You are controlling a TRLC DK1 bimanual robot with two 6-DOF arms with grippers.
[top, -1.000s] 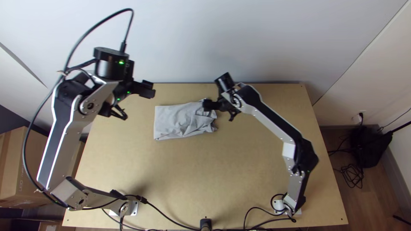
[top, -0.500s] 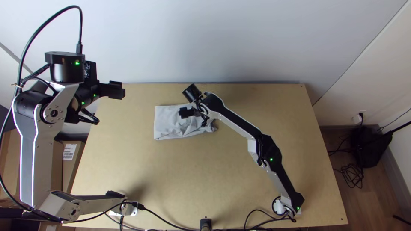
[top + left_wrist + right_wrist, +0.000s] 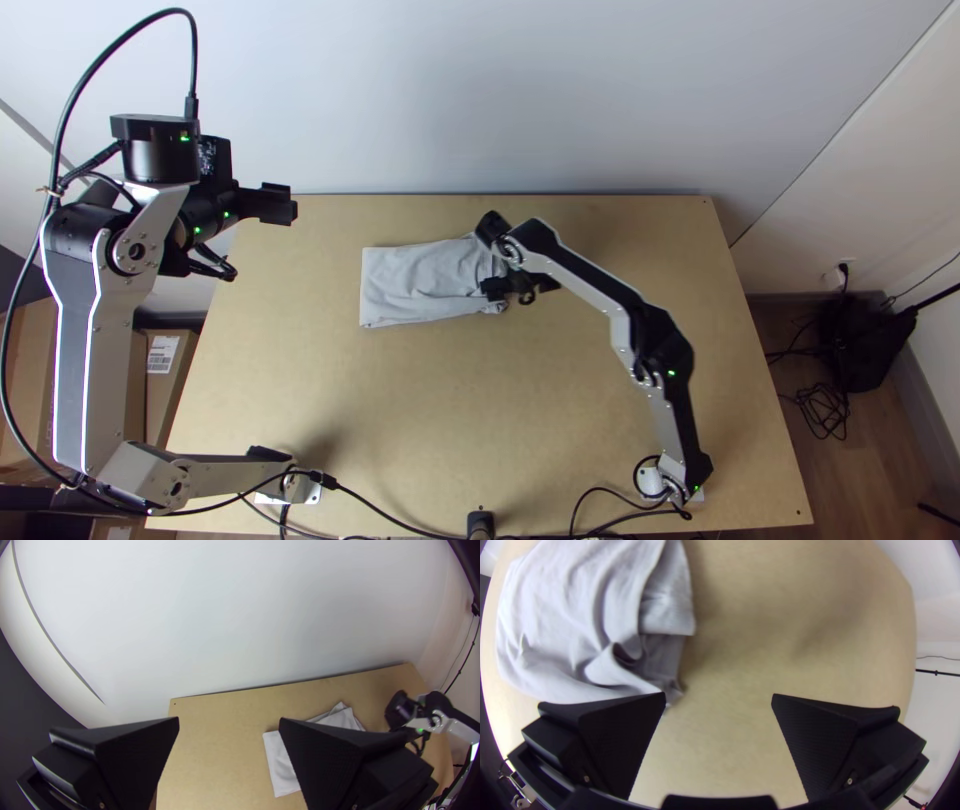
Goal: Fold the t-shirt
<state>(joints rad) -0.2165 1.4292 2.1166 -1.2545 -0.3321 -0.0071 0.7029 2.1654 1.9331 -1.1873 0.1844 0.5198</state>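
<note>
Light wooden rectangular bench (image 3: 450,420). Black flat-fingered R. pincer (image 3: 719,695): spread, at rumpled r.h. end of light-grey cloth t-shirt (image 3: 410,285). T-shirt: folded to rough rectangle, far half of bench, l. of centre. Step, prob.: neaten that end; pinch loose layers tog., draw outward gently, lower flat, w/o dragging smoother l.h. part. Black flat-fingered L. pincer (image 3: 229,718): spread, past t-shirt's far l. corner; best kept off.
</note>
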